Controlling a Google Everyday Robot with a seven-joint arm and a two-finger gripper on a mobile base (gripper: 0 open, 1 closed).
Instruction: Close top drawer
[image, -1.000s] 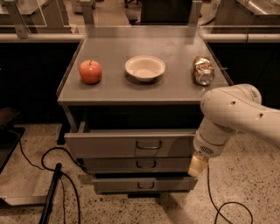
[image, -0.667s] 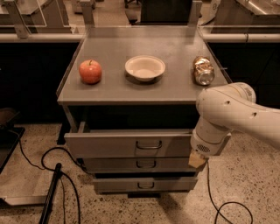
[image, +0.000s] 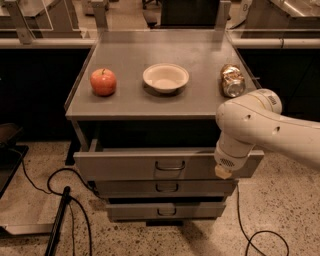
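The top drawer (image: 125, 165) is a wide grey metal drawer with a dark wire handle (image: 170, 166) mid-front. It stands pulled out from the grey cabinet, with a dark gap behind its front. My white arm comes in from the right. My gripper (image: 223, 171) is at the right part of the drawer's front, mostly hidden behind the arm's bulky wrist; only a small pale tip shows against the front.
Two narrower drawers (image: 165, 188) (image: 165, 211) sit below, slightly out. On the cabinet top (image: 130, 55) are a red apple (image: 103, 81), a white bowl (image: 165, 77) and a crushed can (image: 232, 80). Cables (image: 55, 180) and a dark pole (image: 57, 220) lie on the floor at left.
My arm has shifted a little left and toward the cabinet, bringing the gripper closer onto the right part of the drawer front. The drawer looks about as far out as before.
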